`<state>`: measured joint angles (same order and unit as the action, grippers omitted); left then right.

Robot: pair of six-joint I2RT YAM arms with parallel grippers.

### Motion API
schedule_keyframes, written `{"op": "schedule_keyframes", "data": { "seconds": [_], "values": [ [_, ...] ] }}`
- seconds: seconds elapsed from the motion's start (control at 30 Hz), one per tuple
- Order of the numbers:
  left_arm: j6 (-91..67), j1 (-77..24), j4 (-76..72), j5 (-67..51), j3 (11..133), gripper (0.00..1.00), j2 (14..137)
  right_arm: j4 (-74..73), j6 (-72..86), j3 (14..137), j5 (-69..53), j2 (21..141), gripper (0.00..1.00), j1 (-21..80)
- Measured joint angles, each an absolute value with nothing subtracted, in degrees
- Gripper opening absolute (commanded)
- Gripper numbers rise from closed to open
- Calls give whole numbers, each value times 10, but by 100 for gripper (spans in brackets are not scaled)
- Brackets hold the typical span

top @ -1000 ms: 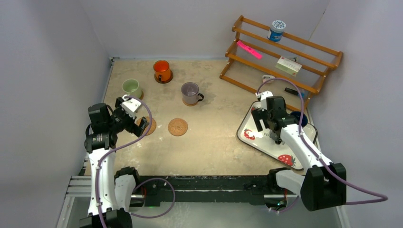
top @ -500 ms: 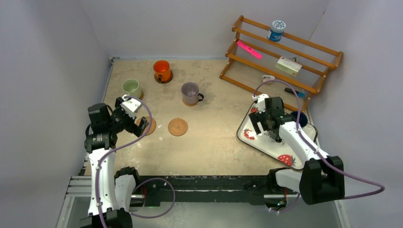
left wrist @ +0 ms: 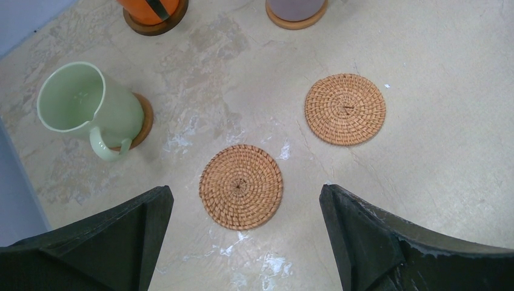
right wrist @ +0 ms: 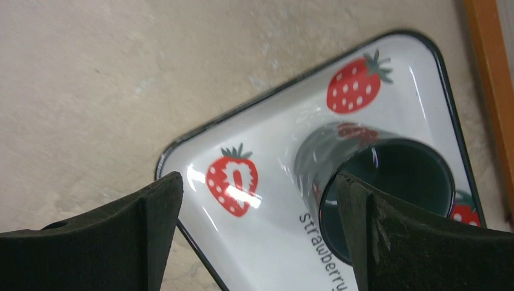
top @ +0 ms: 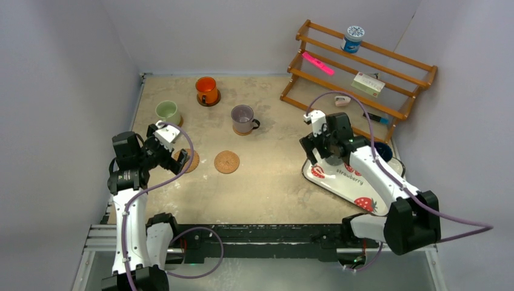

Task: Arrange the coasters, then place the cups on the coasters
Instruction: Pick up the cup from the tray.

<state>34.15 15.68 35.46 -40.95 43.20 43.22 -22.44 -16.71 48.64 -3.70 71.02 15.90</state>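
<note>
**Auditor:** Item one. State of your left claw?

**Arm:** My left claw [left wrist: 243, 197] stands wide with nothing in it. It hangs above a round woven straw-coloured coaster [left wrist: 241, 186]. A second woven coaster [left wrist: 345, 109] lies near the first, apart from it. Both are bare.

**Auditor:** Cups on that side?

**Arm:** Three noted. The pale green handled mug [left wrist: 82, 109] stands upright on a flat brown coaster [left wrist: 144, 124] that shows past its base. The translucent orange mug [top: 206, 89] sits on a darker wooden coaster with raised rim [top: 209, 101], toward the back of the table. The translucent purple-grey mug [top: 243, 118] sits on a light flat coaster [left wrist: 297, 23], its handle to the right in the overhead view.

**Auditor:** Right claw?

**Arm:** My right claw [right wrist: 259, 179] is likewise spread wide and grips nothing. It is over the side of the white strawberry-print tray with dark rim [right wrist: 267, 242] nearest the table's middle. A dark grey-teal mug [right wrist: 315, 157] stands in that tray, its mouth partly behind one finger [right wrist: 412, 242]. Contact cannot be determined.

**Auditor:** Anything further?

**Arm:** A dark blue mug [top: 381, 148] is partly visible at the tray's far edge, behind my right arm. A slatted wooden rack [top: 429, 75] at the back right carries a blue-and-white lidded tub [top: 353, 37].
</note>
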Motion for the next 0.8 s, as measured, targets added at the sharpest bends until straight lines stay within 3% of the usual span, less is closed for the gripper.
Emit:
{"op": "schedule_keyframes", "data": {
  "seconds": [0.17, 0.37, 0.57, 0.8],
  "values": [
    [342, 157, 355, -409, 432, 100, 432, -209, -159, 537, -53, 743, 99, 168],
    [342, 157, 355, -409, 432, 100, 433, -206, -160, 540, -43, 667, 99, 149],
    [342, 157, 355, -409, 432, 100, 435, -289, -256, 625, -79, 679, 99, 29],
    [342, 157, 355, -409, 432, 100, 436, -392, -408, 635, -111, 699, 99, -88]
  ]
}}
